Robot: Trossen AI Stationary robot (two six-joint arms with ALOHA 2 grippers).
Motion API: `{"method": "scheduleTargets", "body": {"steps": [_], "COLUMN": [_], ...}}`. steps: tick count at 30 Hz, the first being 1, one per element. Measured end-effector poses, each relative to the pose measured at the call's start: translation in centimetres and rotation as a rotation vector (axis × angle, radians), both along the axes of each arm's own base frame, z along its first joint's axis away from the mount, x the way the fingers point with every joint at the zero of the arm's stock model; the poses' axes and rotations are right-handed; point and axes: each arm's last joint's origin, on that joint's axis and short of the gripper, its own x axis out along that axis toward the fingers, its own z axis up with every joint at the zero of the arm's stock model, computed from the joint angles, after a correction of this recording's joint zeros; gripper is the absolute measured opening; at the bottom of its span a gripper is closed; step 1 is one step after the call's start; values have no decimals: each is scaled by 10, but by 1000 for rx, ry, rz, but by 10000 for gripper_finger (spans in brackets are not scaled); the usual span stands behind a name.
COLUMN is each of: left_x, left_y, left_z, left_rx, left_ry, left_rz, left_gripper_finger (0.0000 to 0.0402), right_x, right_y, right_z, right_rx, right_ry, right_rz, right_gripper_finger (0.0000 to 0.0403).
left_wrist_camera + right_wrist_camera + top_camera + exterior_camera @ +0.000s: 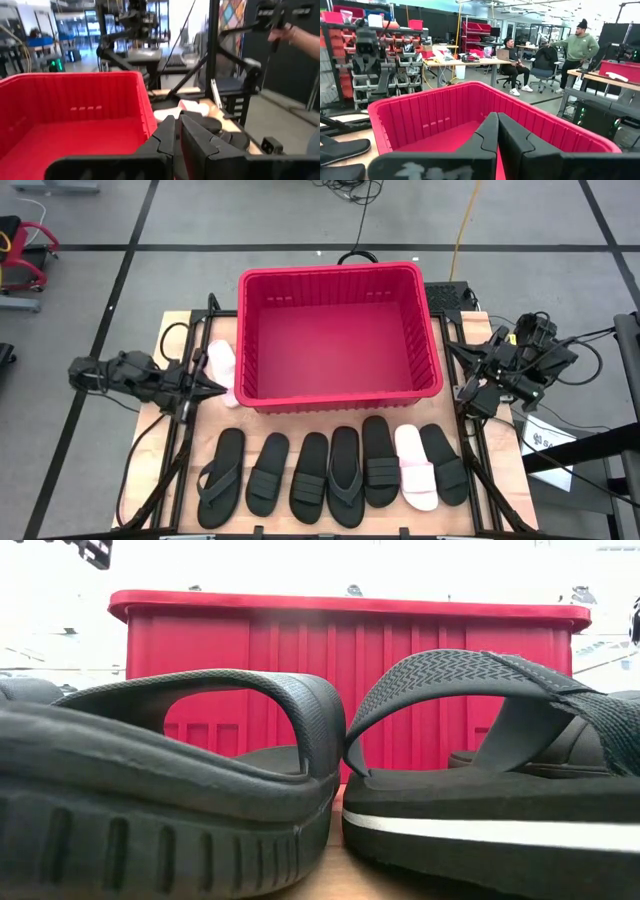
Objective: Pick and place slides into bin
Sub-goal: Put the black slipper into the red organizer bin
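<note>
The red bin (340,338) stands at the table's far middle, with nothing in it that shows. Several slides lie in a row along the near edge: a black thong flip-flop (220,477), black wide-strap slides (268,472) and a pale pink-white slide (416,467). Another pale slide (222,370) lies left of the bin. My left gripper (218,388) hovers shut beside that pale slide. My right gripper (462,387) hovers shut right of the bin. In the low view two black slides (170,790) fill the foreground before the bin (350,670).
The table's black frame rails (178,450) run along both sides. A white paper (545,438) lies at the right. People sit and stand in the room beyond the table (575,45); a hand (287,32) shows in the left wrist view.
</note>
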Motion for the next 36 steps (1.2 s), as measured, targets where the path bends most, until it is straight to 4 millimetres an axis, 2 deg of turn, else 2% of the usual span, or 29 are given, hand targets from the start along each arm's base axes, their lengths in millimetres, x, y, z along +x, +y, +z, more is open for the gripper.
{"method": "scheduleTargets", "body": {"steps": [5, 11, 15, 20, 36], "left_x": [10, 26, 34, 36, 34], "left_y": [-2, -6, -8, -8, -8], "left_z": [29, 49, 58, 65, 72], "left_rx": [22, 64, 67, 77, 84], "left_ry": [83, 148, 161, 153, 121], "left_rz": [0, -3, -3, -5, -6], "left_gripper_finger": [26, 26, 26, 26, 26], "right_x": [0, 7, 12, 17, 26], "right_y": [0, 11, 21, 34, 53], "right_z": [10, 11, 8, -1, -23], "right_rx": [3, -136, -219, -267, 6], "right_ry": [-8, -75, -126, -194, -165], "right_rz": [4, 122, 241, 487, 755], "right_gripper_finger": [0, 0, 0, 0, 0]}}
